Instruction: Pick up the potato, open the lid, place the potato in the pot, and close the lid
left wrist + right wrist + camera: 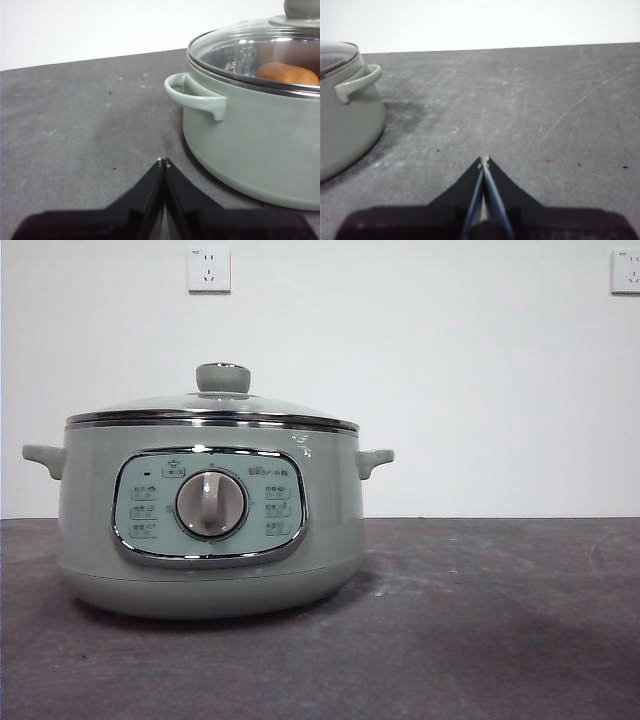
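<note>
The sage-green pot point(210, 530) stands on the dark table with its glass lid point(215, 408) resting on the rim, green knob point(222, 377) on top. Through the glass in the left wrist view, the orange-brown potato point(289, 74) lies inside the pot point(260, 140) under the lid point(250, 50). My left gripper point(163, 161) is shut and empty, low over the table beside the pot's side handle point(195, 97). My right gripper point(484, 160) is shut and empty, off to the other side of the pot point(345, 125), apart from its handle point(359, 82). Neither arm shows in the front view.
The grey table surface point(480, 620) stretches to the pot's right in the front view. A white wall with two power sockets point(209, 269) point(625, 271) stands behind. The pot's control panel with its grey dial point(210, 504) faces the front camera.
</note>
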